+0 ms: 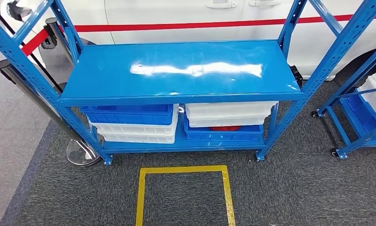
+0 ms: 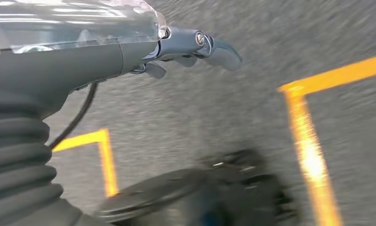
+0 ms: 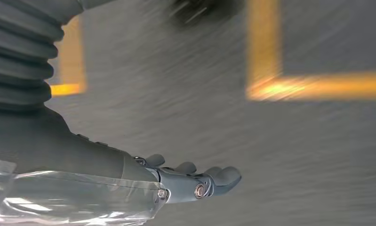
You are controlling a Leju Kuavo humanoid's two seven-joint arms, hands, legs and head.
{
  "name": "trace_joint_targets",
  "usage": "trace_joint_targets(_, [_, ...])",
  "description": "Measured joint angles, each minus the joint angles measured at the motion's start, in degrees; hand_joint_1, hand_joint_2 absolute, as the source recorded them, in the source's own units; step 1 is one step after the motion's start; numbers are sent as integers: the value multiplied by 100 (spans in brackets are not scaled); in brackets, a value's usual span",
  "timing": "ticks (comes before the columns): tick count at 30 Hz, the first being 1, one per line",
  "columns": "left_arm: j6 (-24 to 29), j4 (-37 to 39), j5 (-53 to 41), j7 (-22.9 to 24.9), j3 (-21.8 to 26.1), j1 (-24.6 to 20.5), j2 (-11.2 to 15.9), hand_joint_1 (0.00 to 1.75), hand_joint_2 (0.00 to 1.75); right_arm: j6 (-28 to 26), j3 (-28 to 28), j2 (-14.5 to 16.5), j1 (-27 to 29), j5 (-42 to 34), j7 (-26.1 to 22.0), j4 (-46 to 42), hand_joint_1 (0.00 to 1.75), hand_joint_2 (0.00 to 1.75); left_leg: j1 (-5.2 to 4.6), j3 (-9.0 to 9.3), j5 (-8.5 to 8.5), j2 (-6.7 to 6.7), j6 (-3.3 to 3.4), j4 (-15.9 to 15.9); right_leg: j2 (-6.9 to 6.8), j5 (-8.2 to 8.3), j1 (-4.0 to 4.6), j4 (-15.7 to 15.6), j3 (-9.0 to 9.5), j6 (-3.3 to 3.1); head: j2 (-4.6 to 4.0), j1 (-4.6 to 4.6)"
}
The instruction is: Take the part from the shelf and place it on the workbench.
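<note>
The left hand point(image 2: 195, 49) hangs over grey carpet point(image 2: 200, 113), its fingers stretched out and slightly apart, holding nothing and touching nothing. The right hand point(image 3: 195, 181) hangs the same way over the carpet, fingers extended and loosely spread, with nothing in it. Yellow tape lines point(image 2: 313, 150) run on the carpet near both hands.

In the head view a blue shelf rack point(image 1: 181, 70) stands ahead on the carpet, just beyond a yellow tape square point(image 1: 183, 169). The rack's upper shelf is a bare, glossy blue board. On the lower shelf, left side, a blue crate point(image 1: 127, 114) sits on white crates point(image 1: 139, 132). On the right side, white crates point(image 1: 228, 113) sit on a blue crate point(image 1: 223, 134), and a red thing point(image 1: 225, 128), perhaps the part, peeks out between them; what it is cannot be told. A white car point(image 1: 186, 19) stands behind the rack, beyond a red barrier belt, and a second blue rack point(image 1: 364, 108) is to its right.
</note>
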Motion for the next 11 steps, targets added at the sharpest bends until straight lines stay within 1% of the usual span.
trace_joint_targets(2, [-98, 26, -170, 86, 76, 30, 92, 0, 175, -112, -259, 134, -100, 218, 452, 562, 0, 175, 0, 2, 0, 0, 0, 0, -1, 0, 0, 0, 3, 0, 0, 0])
trace_joint_targets(5, [-84, 88, -631, 233, 201, 51, 227, 0, 175, 9, -650, 354, -138, 729, 920, 964, 0, 175, -1, 5, 0, 0, 0, 1, 0, 0, 0, 0, 4, 0, 0, 0])
trace_joint_targets(7, [-102, 93, -917, 334, 280, 56, 271, 0, 175, 173, -885, 479, -142, 1114, 1029, 1055, 0, 175, -2, 6, 0, 0, -1, 0, 0, 0, 0, 0, 5, 0, 0, 0])
trace_joint_targets(11, [-165, 91, -1247, 417, 440, 53, 266, 0, 175, 433, -1340, 646, -190, 1645, 1010, 1167, 0, 175, -2, 10, 3, 0, -5, 0, 1, 0, -1, 0, 10, 0, 0, 0])
